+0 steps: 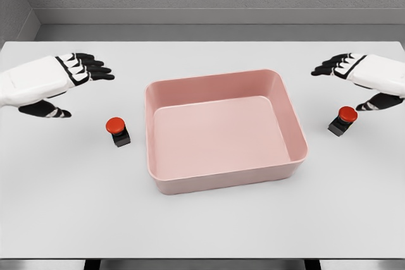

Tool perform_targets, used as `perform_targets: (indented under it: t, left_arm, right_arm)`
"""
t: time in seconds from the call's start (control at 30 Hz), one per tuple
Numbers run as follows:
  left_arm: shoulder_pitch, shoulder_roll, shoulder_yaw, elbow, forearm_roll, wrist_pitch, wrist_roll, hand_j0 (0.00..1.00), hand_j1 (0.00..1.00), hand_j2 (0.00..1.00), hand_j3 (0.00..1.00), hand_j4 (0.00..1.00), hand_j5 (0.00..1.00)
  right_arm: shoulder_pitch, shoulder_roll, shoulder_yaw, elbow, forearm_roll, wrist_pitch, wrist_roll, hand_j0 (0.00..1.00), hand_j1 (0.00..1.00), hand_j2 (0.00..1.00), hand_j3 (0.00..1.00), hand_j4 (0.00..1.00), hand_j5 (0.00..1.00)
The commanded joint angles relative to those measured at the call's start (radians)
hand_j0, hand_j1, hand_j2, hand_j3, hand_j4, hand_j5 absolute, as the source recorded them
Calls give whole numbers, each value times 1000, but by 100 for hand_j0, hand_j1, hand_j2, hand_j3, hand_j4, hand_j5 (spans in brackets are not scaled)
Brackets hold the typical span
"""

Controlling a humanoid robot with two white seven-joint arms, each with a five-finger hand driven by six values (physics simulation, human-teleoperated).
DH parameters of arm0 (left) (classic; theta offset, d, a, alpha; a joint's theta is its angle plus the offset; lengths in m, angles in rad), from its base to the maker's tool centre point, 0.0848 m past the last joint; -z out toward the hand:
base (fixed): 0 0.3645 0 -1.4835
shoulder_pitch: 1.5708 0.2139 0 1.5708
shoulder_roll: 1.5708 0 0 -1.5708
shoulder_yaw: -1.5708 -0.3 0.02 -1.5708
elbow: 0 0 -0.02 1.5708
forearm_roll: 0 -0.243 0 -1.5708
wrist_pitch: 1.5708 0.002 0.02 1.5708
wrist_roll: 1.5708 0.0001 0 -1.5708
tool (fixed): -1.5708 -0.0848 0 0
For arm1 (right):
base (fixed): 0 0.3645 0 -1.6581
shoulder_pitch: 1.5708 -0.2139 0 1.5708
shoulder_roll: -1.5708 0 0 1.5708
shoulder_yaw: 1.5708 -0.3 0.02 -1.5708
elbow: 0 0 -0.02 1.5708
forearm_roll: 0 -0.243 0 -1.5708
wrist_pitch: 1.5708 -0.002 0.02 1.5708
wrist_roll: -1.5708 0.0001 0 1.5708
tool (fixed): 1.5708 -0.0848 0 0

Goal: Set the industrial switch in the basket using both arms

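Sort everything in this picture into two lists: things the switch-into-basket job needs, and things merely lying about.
Needed: left switch, right switch, pink basket, left hand, right hand, both open.

Lying about: nothing; only the white table bears them.

Two red-buttoned switches flank a pink basket.
One industrial switch (118, 131) sits upright left of the shallow, rectangular basket (223, 180); the other switch (342, 120) stands tilted to its right. Both lie outside it, apart from its walls.

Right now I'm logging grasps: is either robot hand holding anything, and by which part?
Nothing is held. The left robot hand and right robot hand hover open; both red-button switches sit untouched on the table.
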Motion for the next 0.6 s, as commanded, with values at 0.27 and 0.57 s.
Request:
perform_targets:
  t: [0.27,0.57]
  left_arm:
    - [-11,-4,0,-46,2,93,-235,100,100,100,100,100,100]
    - [-25,-82,-1,-54,-82,122,-339,100,100,100,100,100,100]
  right_arm:
    - [9,-24,-14,77,98,1,5,100,100,100,100,100,100]
    - [40,-24,2,103,173,1,7,100,100,100,100,100,100]
